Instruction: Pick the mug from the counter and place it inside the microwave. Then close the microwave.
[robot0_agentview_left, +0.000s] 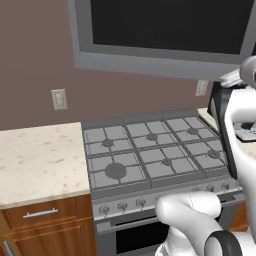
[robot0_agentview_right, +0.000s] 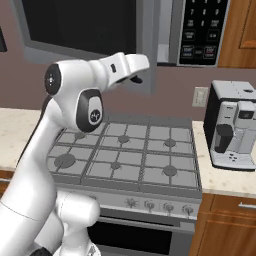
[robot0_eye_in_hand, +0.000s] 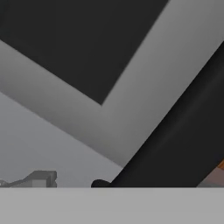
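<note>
Grey microwave hangs over the stovetop with its dark-window door swung out, not shut. Gripper is up at the door's free edge. Its jaws are spread wide and nothing is between them. Hand view looks close at the door's window frame, with the black control-panel side running diagonally across.

Mug: can't tell where it is. Best guess is that it's already inside the cavity behind the open door, since the hand is empty and working at the door. On that guess, pick and place are done and only closing the door is left. Door looks partly open, so it needs a push across until it latches.

Around:
- Beige speckled counter left of the stove, wood cabinet fronts under it.
- Grey-black coffee machine on the counter right of the stove, well below the door's swing.
- Wall outlet on the brown wall.

Obstacles: nothing seen between door and microwave body. The risk, as a judgement, is a fingertip slipping off the thin door edge or catching on the frame during the push.
</note>
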